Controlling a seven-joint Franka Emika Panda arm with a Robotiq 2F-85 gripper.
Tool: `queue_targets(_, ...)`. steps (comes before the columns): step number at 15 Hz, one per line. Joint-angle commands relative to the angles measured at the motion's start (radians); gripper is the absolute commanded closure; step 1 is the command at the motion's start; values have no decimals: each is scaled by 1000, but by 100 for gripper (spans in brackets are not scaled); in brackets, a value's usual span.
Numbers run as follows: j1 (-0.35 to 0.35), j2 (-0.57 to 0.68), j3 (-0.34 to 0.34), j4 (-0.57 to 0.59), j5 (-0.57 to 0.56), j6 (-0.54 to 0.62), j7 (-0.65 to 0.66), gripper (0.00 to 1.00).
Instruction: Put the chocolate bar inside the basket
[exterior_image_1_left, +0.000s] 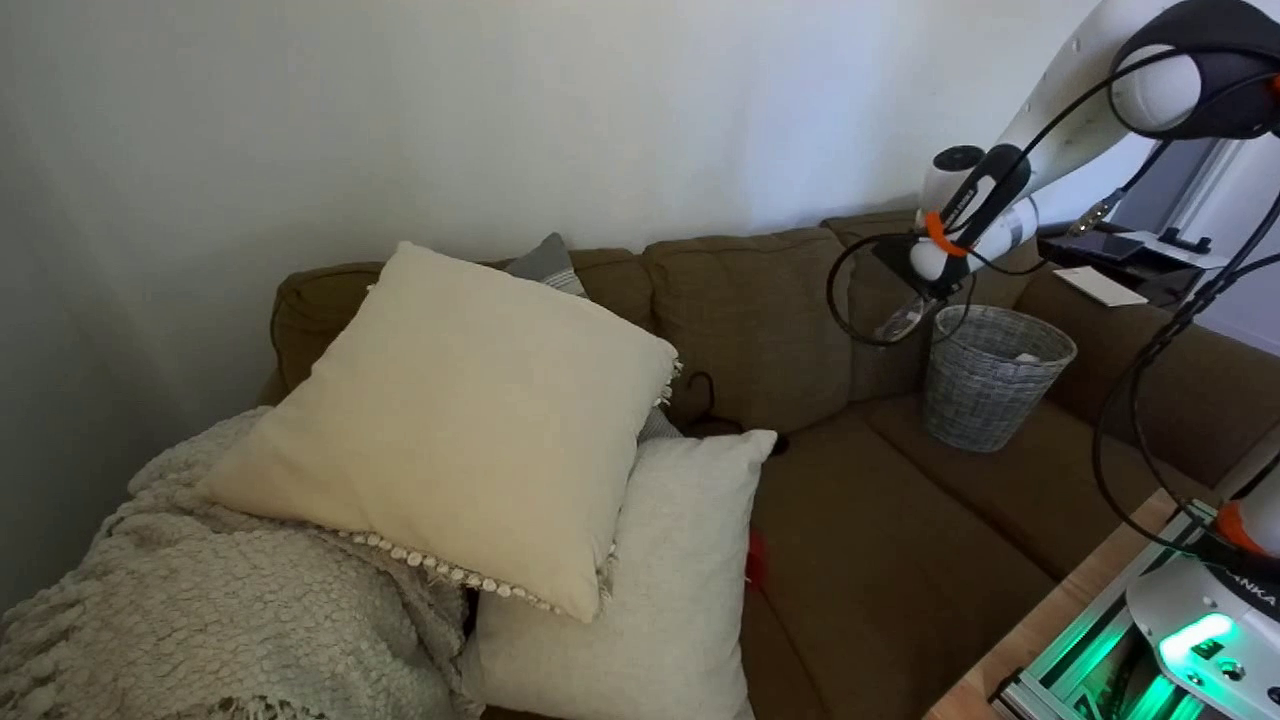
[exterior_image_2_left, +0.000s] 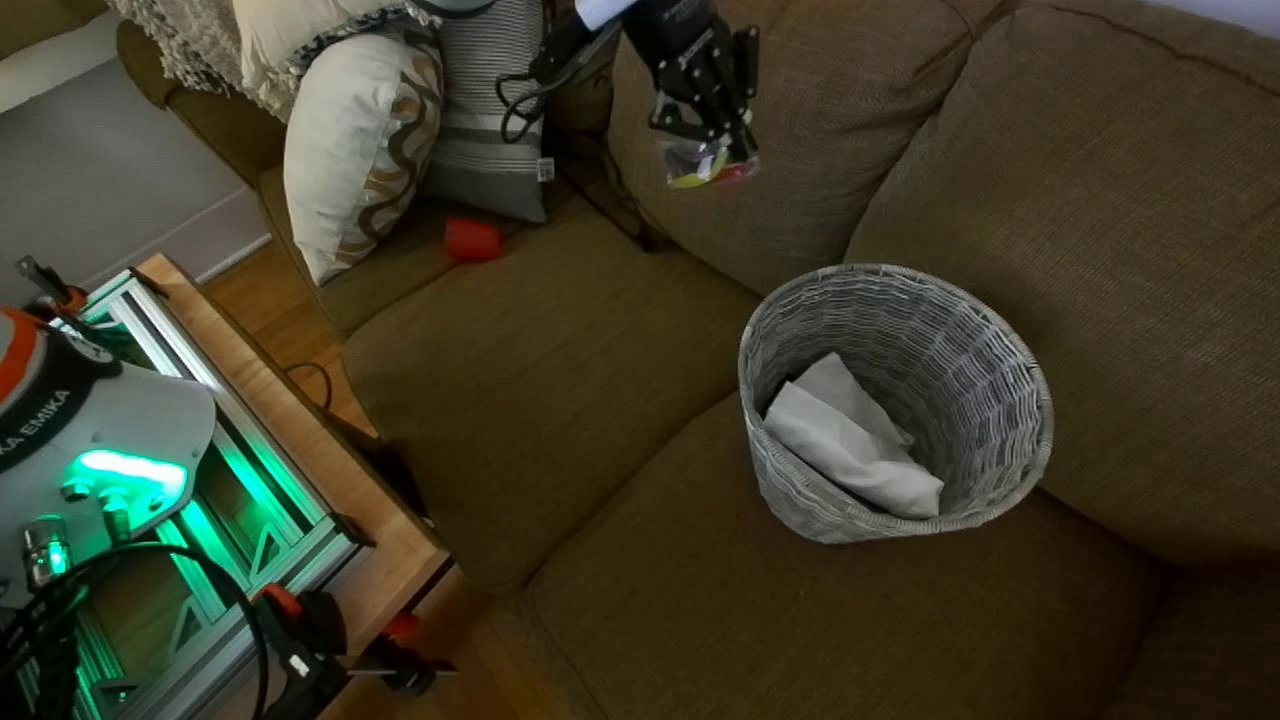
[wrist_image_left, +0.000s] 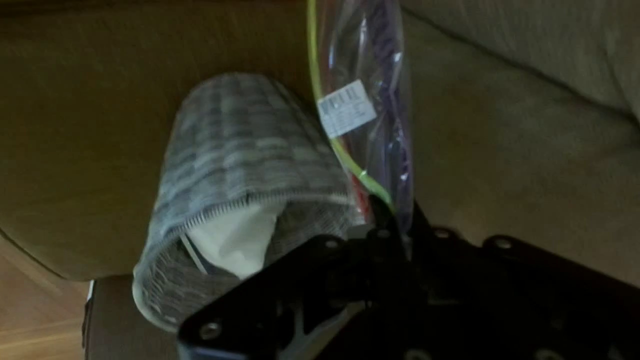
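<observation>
The basket is a round grey woven bin on the couch seat, seen in both exterior views (exterior_image_1_left: 985, 400) (exterior_image_2_left: 960, 350) and in the wrist view (wrist_image_left: 245, 140). White folded things (exterior_image_2_left: 850, 450) lie inside it. My gripper (exterior_image_2_left: 724, 142) is shut on a clear plastic packet (exterior_image_2_left: 700, 168). The wrist view shows this packet (wrist_image_left: 347, 109) with a white barcode label and yellow-green, red and purple parts. It hangs from the fingertips (wrist_image_left: 399, 215) in the air by the couch back, beside the basket and not over its opening. The packet is the chocolate bar.
A red cup (exterior_image_2_left: 472, 240) lies on the couch seat near the pillows. Large cream pillows (exterior_image_1_left: 460, 420) and a knitted blanket (exterior_image_1_left: 220, 590) fill one end. A dark cable (exterior_image_2_left: 610, 200) lies by the couch back. The robot's wooden base table (exterior_image_2_left: 400, 530) borders the couch front.
</observation>
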Motion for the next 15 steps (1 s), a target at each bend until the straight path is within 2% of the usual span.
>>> queue_targets(1, 94, -81, -235, -69, -38, 86, 56, 98)
queue_targets(3, 110, -41, -362, -60, -7, 129, 52, 98)
queue_targets(5, 64, 23, -412, -56, 54, 207, 48, 98)
queue_targets(6, 27, 59, -407, -40, 97, 233, 53, 98)
queue_targets(8, -2, 170, -413, -24, 198, 272, 82, 98)
queue_targets(10, -13, 272, -427, -17, 206, 271, 171, 98)
queue_targets(12, -10, 374, -437, -12, 220, 225, 251, 66)
queue_targets(15, 47, 526, -468, 3, 344, 130, 309, 46)
